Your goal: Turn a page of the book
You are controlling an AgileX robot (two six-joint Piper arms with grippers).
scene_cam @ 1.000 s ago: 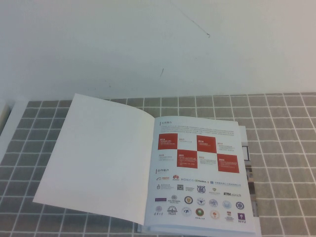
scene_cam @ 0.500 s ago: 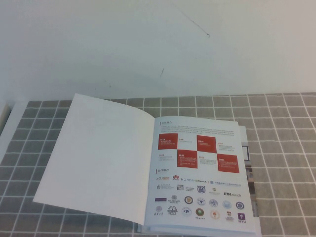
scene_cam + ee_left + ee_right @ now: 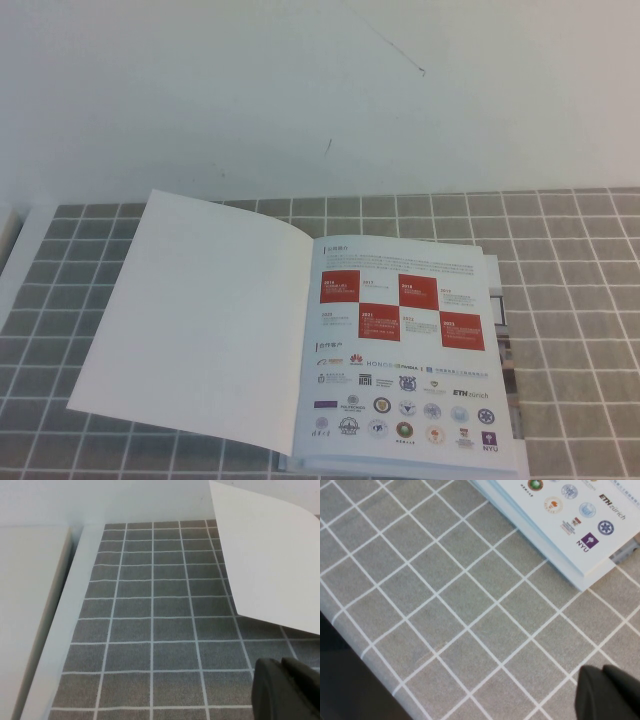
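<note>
The book (image 3: pixel 400 350) lies open on the grey checked cloth. Its inner page with red squares and rows of logos faces up. The page (image 3: pixel 200 310), plain white side up, lies turned over to the left, its outer edge slightly raised. Its white corner also shows in the left wrist view (image 3: pixel 270 560). The book's logo page corner shows in the right wrist view (image 3: pixel 570 515). Neither gripper shows in the high view. My left gripper (image 3: pixel 287 690) is shut and empty over bare cloth near the page's corner. My right gripper (image 3: pixel 607 692) is shut and empty over the cloth, apart from the book.
The grey checked cloth (image 3: pixel 580 300) covers the table, with a white wall behind. A white board (image 3: pixel 30 610) lies beside the cloth's left edge. The table's edge drops to dark floor (image 3: pixel 340 680) in the right wrist view.
</note>
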